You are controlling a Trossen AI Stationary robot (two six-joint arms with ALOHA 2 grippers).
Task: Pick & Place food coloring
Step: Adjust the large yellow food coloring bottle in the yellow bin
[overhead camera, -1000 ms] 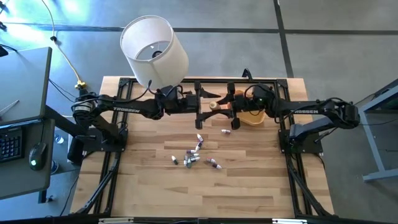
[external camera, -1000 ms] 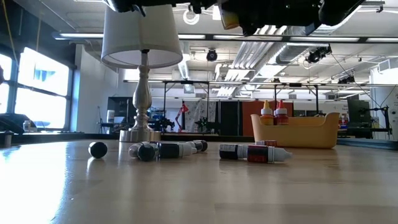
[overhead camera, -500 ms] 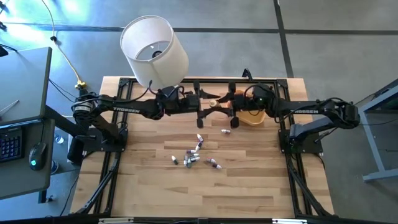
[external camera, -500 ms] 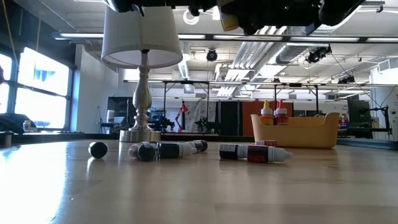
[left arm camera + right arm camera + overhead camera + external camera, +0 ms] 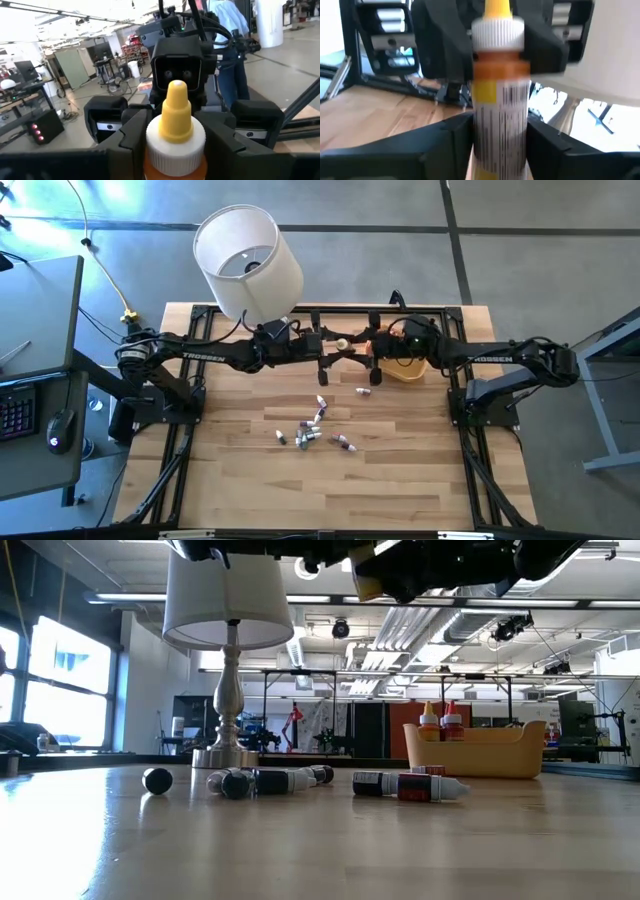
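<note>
Above the back of the wooden table [image 5: 400, 480], the left gripper [image 5: 331, 346] has closed in over the last second and now clamps the white-collared, yellow-tipped cap end of a small orange food coloring bottle [image 5: 175, 132], while the right gripper [image 5: 367, 348] loosens around its labelled body [image 5: 499, 95]. This looks like a mid-air handover toward the left arm. Whether the right fingers have fully let go is unclear; the scattered small bottles [image 5: 310, 432] on the table show white nozzles and dark or red labels.
</note>
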